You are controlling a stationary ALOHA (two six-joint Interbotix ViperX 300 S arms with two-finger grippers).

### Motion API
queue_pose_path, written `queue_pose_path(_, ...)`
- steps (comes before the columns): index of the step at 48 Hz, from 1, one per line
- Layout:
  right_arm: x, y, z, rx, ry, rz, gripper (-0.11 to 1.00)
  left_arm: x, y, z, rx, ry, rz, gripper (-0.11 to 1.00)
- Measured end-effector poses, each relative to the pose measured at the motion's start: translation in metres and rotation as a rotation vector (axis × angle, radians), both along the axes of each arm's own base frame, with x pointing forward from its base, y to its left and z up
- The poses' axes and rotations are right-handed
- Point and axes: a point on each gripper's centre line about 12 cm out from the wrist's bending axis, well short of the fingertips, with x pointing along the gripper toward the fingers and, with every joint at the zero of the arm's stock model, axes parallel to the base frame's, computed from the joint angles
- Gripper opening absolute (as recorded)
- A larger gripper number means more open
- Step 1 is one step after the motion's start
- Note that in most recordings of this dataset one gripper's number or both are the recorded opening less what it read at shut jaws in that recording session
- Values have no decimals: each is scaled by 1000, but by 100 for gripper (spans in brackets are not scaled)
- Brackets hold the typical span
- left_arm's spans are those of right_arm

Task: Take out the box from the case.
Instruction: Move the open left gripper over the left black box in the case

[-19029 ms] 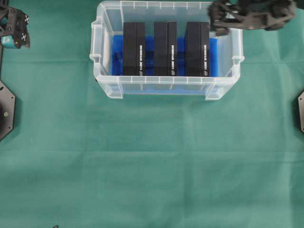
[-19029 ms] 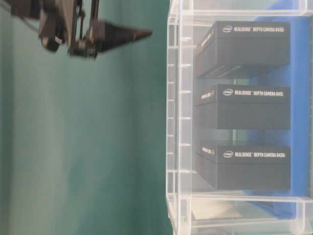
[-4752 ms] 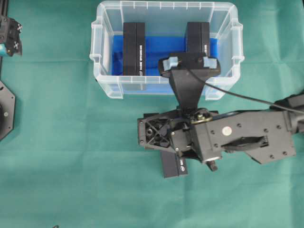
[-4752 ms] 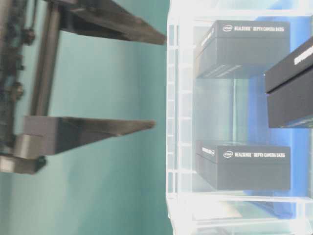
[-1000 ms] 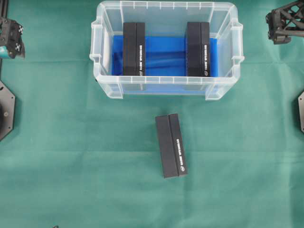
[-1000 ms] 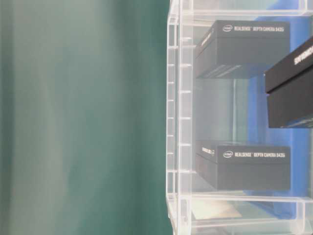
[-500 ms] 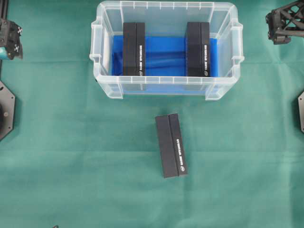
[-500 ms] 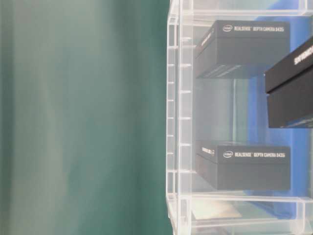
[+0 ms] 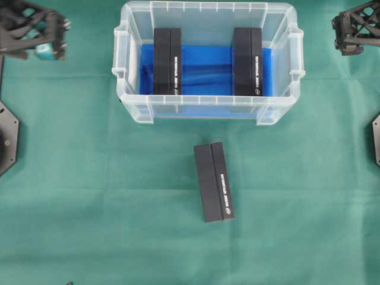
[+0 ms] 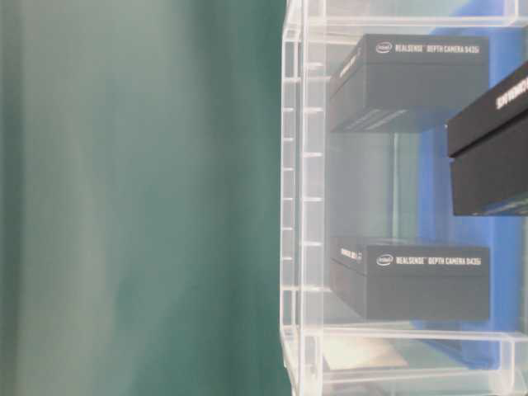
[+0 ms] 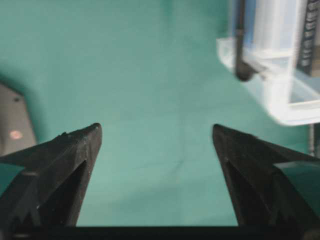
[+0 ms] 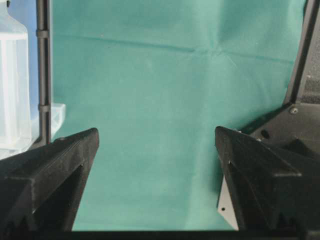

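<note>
A green cloth (image 9: 89, 178) covered the whole table, and one black box (image 9: 214, 181) lay flat on it, just outside the case (image 9: 208, 108). Two more boxes (image 9: 167, 60) stood inside the case on its blue liner (image 9: 205, 59). The left gripper (image 11: 156, 135) and the right gripper (image 12: 156, 137) both had their jaws wide apart with only green cloth between them, and the case sat off to one side of each.

Black arms (image 9: 24, 27), wedge-shaped jaws, seemingly teal-padded
</note>
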Motion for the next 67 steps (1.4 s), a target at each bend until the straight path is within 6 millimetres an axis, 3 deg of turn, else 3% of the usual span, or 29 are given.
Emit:
queue_pose_path(10, 0, 0, 0, 0, 1, 3, 92, 40, 11, 6, 5, -1, -15, 90)
queue_pose_path(25, 0, 0, 0, -3, -4, 5, 92, 99, 9, 14, 6, -18, -63, 90)
queue_pose_path(38, 1, -1, 1, -11, -11, 31, 92, 139, 9, 7, 5, -12, -91, 90)
queue_pose_path(52, 2, -1, 1, -13, -15, 33, 92, 164, 13, 7, 16, -25, -96, 90)
queue_pose_path(67, 1, -1, 1, -15, -14, 33, 92, 170, 13, 5, 16, -24, -99, 90)
